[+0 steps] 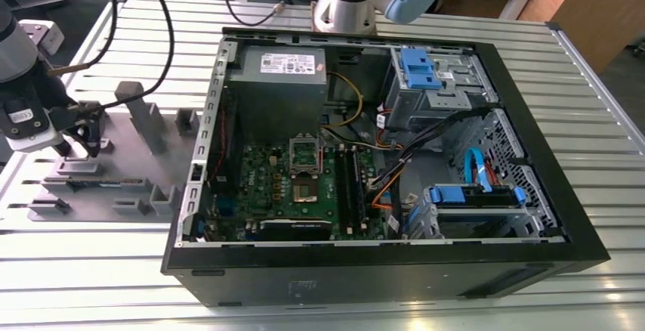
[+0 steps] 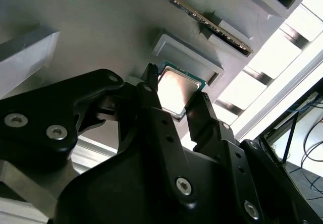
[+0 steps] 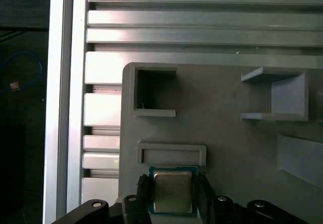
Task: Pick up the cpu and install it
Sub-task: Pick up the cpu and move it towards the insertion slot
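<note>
Over on the exterior view's left, the arm's black two-fingered gripper (image 1: 83,143) hangs low over a flat grey plastic holder plate (image 1: 121,166) with raised blocks. The plate lies on the ribbed aluminium table (image 1: 605,119), apart from the open black PC case (image 1: 564,221) with its green motherboard (image 1: 272,187).

In both wrist views the cpu (image 3: 173,189) (image 2: 177,89), a small flat square chip with a pale silver metal top and a thin green rim, sits between the gripper's (image 3: 173,200) (image 2: 176,102) black fingers (image 3: 143,196) (image 2: 151,103). They are drawn in against two opposite edges, clamped on it.

The chip lies level, metal face up toward the cameras. It is close to square, so I see no real long axis. Its edges run parallel to the low rectangular grey frame (image 3: 171,146) (image 2: 187,57) moulded on the plate just beside it. I cannot tell whether it rests on the plate or is lifted clear.
</note>
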`<state>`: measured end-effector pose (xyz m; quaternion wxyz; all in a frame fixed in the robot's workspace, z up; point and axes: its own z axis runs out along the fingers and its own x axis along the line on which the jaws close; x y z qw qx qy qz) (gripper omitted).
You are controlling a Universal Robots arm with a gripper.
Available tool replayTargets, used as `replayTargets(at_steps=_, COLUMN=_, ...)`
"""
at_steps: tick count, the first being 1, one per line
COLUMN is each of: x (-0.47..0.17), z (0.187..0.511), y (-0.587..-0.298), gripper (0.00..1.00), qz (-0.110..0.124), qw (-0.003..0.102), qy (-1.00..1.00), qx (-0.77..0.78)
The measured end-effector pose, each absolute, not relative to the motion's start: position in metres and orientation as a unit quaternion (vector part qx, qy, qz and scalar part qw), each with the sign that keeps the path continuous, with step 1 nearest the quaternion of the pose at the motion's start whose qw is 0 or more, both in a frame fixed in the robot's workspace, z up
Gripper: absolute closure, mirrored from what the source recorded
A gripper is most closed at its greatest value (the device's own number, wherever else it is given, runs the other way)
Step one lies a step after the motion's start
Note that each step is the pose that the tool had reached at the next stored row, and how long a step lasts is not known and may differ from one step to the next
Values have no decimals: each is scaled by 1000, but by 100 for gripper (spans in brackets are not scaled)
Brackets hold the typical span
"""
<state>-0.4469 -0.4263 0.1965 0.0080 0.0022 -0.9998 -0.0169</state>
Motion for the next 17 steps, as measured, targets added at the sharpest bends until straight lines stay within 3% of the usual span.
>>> replayTargets(at_steps=17, x=-447, z=202, y=-426, gripper=53, qz=-17, qw=8, qy=-1000, qx=2)
